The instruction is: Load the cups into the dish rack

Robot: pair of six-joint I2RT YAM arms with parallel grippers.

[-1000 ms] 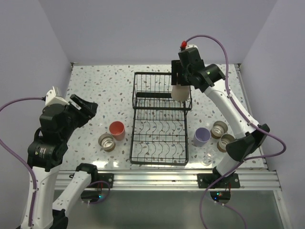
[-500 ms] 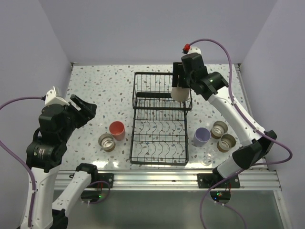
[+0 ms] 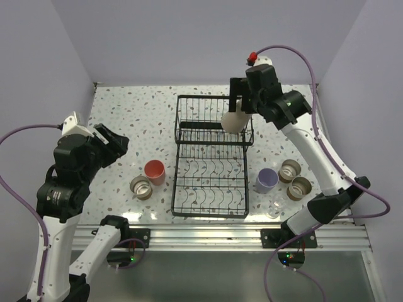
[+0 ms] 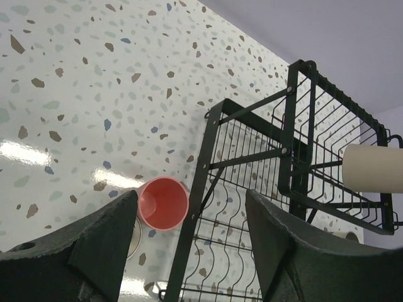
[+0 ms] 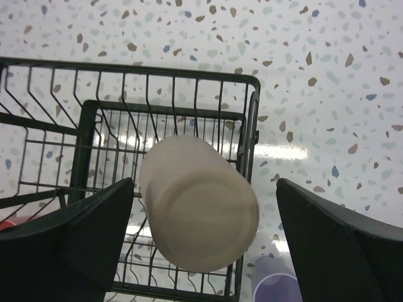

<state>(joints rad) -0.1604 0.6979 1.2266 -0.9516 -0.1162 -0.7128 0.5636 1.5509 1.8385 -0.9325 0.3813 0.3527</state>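
Observation:
The tall beige cup (image 3: 233,119) sits upside down, tilted, in the raised basket of the black dish rack (image 3: 175,189). My right gripper (image 3: 242,106) hovers just above it, open, its fingers apart from the cup (image 5: 200,211). My left gripper (image 3: 113,141) is open and empty, high above the left of the table. The pink cup (image 3: 154,171) and a tan cup (image 3: 141,187) stand left of the rack. The lavender cup (image 3: 267,180), two tan cups (image 3: 290,169) (image 3: 299,187) and the clear glass (image 3: 274,209) stand right of it.
The rack's lower section of curved tines (image 4: 220,251) holds nothing. The pink cup (image 4: 164,202) stands close against the rack's left rail. The lavender cup (image 5: 277,284) shows below the basket's right corner (image 5: 252,126). Lavender walls close in the table on three sides.
My right gripper has risen and drawn back from the beige cup, which stays in the raised basket. The left arm has barely moved.

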